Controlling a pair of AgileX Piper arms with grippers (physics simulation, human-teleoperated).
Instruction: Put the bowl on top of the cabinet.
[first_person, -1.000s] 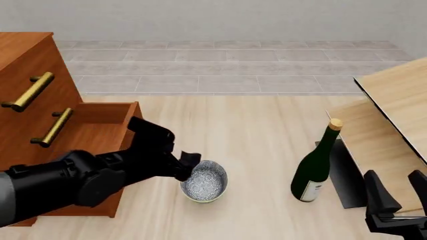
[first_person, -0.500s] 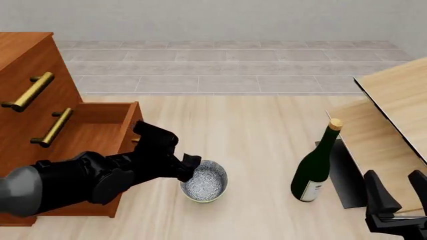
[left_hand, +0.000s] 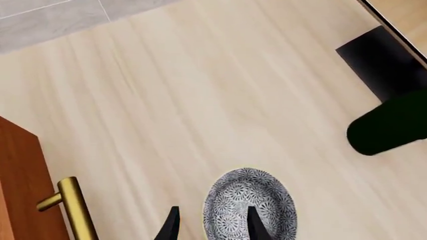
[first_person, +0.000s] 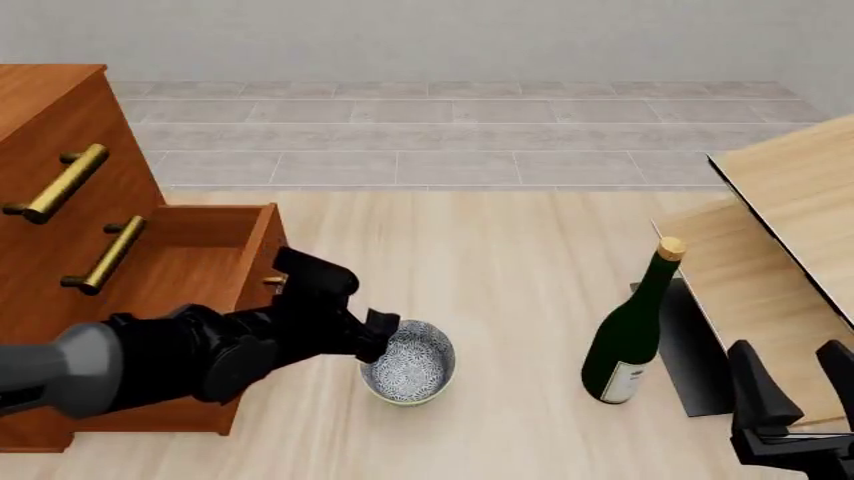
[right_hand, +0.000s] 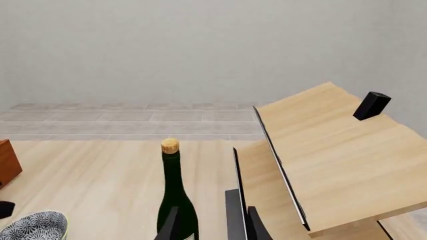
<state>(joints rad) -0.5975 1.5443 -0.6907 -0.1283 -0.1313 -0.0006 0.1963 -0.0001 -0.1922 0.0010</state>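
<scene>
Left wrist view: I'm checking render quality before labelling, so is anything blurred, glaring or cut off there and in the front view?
Left wrist view: sharp and evenly lit, no glare; the wine bottle is a flat dark-green shape, cropped by the frame edge. Front view: also crisp, soft shadow only under the bowl; the left arm hides part of its rim.

Count by kind, all views combined:

- Bowl (first_person: 408, 372): 1, speckled inside.
- Wine bottle (first_person: 630, 335): 1, dark green, cork-coloured top.
- Cabinet (first_person: 54, 190): 1, reddish-brown.
- Brass bar handles (first_person: 60, 184): 2 visible in front view, upper and lower (first_person: 110, 256).
- Open drawers (first_person: 200, 255): 1 seen pulled out.
- Pale wood furniture piece (first_person: 787, 215): 1, at right.
- Small black block (right_hand: 371, 105) on that piece: 1, right wrist view only.
- Grippers: 2, left gripper (first_person: 379, 333) and right gripper (first_person: 790, 385).
- Fingers showing per wrist view: 2 each.
</scene>
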